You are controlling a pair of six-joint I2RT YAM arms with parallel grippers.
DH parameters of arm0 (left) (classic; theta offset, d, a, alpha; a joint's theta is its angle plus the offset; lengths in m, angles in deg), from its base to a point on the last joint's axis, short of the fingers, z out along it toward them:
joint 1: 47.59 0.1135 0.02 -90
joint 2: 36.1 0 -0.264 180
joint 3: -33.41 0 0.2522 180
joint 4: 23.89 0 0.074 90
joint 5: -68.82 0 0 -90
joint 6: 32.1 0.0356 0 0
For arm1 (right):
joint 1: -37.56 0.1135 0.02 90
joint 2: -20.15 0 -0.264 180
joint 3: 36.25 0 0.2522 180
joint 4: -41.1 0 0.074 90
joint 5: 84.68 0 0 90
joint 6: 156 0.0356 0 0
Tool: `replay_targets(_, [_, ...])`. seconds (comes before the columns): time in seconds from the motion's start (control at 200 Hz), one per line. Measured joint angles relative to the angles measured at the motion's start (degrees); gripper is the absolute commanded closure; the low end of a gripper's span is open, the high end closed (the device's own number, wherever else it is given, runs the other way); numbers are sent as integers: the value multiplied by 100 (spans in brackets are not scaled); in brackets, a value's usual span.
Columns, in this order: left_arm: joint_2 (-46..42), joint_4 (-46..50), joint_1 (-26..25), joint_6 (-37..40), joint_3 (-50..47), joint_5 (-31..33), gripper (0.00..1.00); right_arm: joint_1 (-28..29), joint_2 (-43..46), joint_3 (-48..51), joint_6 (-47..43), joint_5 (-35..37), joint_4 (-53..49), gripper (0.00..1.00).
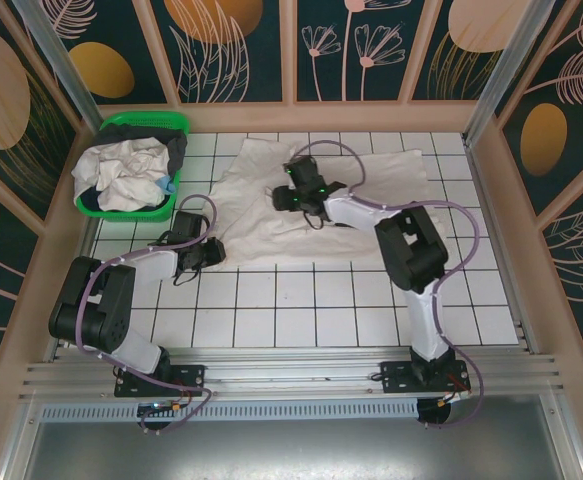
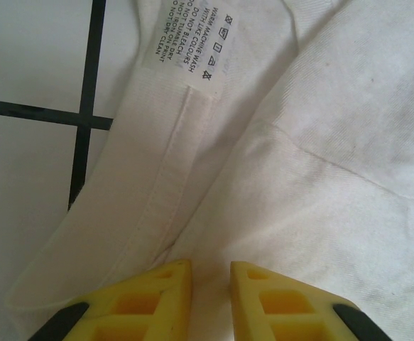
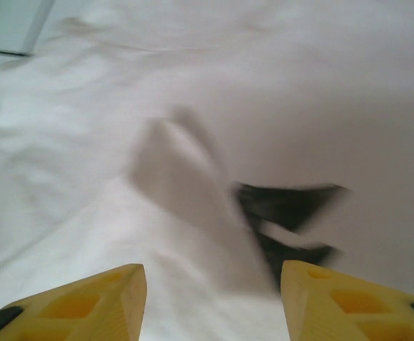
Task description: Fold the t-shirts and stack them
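An off-white t-shirt (image 1: 371,175) lies spread and rumpled across the back middle of the tiled table. My left gripper (image 1: 203,252) sits at its near-left corner. In the left wrist view its yellow fingers (image 2: 211,264) stand close together with the shirt's fabric (image 2: 320,142) lying beneath them, beside the hem and a care label (image 2: 192,39). My right gripper (image 1: 289,197) hovers over the shirt's middle. In the right wrist view it (image 3: 214,270) is wide open above blurred cloth (image 3: 86,142) and a black print (image 3: 285,206), with nothing between the fingers.
A green basket (image 1: 146,122) at the back left holds more crumpled t-shirts (image 1: 131,175), one edged in dark cloth. White tiles with black lines (image 1: 301,300) stretch between the shirt and the arm bases. Wooden walls close in the table on three sides.
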Motion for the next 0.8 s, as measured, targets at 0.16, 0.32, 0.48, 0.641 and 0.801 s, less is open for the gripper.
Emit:
replay_targets(0.16, [-2,-7,28,0,-15,-7,77,221,-846,-1038,-435,74,-321,47])
replay_targets(0.32, [-57,-13,87,0,-74,-4,77,216,-1626,-1755,-629,767,-841,48])
replay_targets(0.48, [-151,-205,304,-61,-267,-105,79,138,-1641,-1996,-750,1178,-1123,48])
replay_targets(0.641, [-293,-415,479,-131,-487,-197,79,-68,-1718,-2127,-863,1342,-1259,47])
replay_targets(0.801, [-358,-385,485,-151,-518,-179,75,-258,-1733,-2312,-916,1329,-1416,46])
